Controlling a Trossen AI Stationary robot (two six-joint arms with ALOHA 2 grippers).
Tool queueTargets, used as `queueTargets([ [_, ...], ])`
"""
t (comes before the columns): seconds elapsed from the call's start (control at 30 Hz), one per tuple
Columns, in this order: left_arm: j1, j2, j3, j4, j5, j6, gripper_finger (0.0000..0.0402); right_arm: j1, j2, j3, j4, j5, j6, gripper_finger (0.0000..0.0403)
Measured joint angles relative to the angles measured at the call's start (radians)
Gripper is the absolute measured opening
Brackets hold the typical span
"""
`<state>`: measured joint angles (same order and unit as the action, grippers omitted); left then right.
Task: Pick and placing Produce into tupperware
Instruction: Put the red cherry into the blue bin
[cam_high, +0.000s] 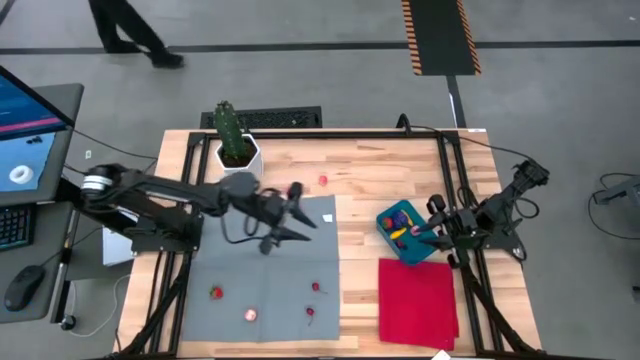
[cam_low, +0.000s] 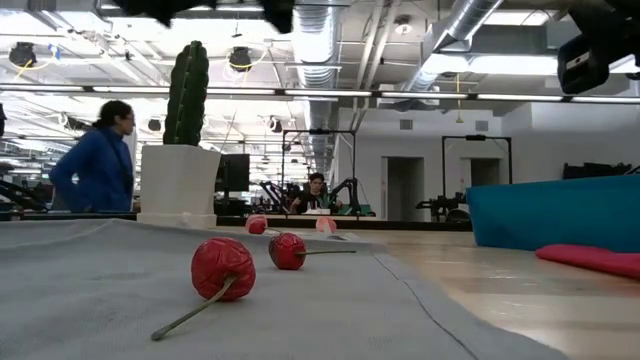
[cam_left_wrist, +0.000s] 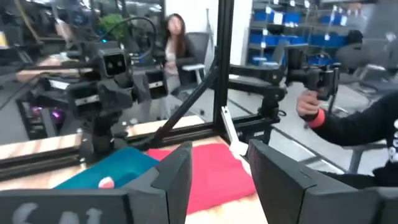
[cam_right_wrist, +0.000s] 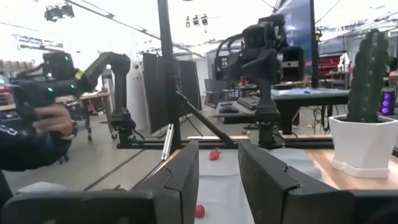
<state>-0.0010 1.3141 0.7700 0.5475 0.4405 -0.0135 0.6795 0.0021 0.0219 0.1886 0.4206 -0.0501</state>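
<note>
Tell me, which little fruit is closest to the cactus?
The pink one lying on bare wood, just beyond the grey mat and nearest the cactus. The other loose fruits all sit on the mat.

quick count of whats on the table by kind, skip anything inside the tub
loose produce pieces: 6
teal tub: 1
cactus in white pot: 1
cloths, the grey mat and the magenta cloth: 2
total: 10
</note>
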Motion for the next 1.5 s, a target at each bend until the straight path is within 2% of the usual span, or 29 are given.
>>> queueTargets([
  [0.13, 0.000, -0.117, -0.171, 0.049, -0.083, -0.051, 0.0148, -0.039, 0.025, 0.000, -0.001, 0.000, 0.036, 0.0136],
  [0.27, -0.004, -0.194, -0.272, 0.089, -0.140, -0.054, 0.0148, -0.110, 0.067, 0.010, -0.002, 0.000, 0.118, 0.0137],
  [0.4, -0.008, -0.253, -0.350, 0.187, -0.077, -0.016, 0.0148, -0.183, 0.168, 0.034, -0.003, -0.049, 0.216, 0.0135],
  [0.57, -0.008, -0.338, -0.422, 0.226, -0.043, -0.015, 0.0148, -0.260, 0.395, 0.075, 0.063, -0.117, 0.286, 0.0134],
  [0.77, -0.008, -0.407, -0.486, 0.219, -0.064, -0.031, 0.0148, -0.337, 0.717, 0.151, 0.331, -0.145, 0.194, 0.0133],
  [1.0, -0.008, -0.503, -0.567, 0.210, -0.105, -0.062, 0.0148, -0.455, 1.012, 0.257, 0.474, -0.165, 0.171, 0.0133],
  [1.2, -0.009, -0.592, -0.626, 0.211, -0.108, -0.070, 0.0148, -0.538, 1.213, 0.393, 0.486, -0.262, 0.176, 0.0134],
  [1.4, -0.009, -0.664, -0.668, 0.207, -0.114, -0.036, 0.0148, -0.526, 1.364, 0.554, 0.486, -0.267, 0.170, 0.0133],
  [1.5, -0.009, -0.710, -0.698, 0.222, -0.113, -0.031, 0.0148, -0.505, 1.435, 0.626, 0.484, -0.294, 0.094, 0.0134],
])
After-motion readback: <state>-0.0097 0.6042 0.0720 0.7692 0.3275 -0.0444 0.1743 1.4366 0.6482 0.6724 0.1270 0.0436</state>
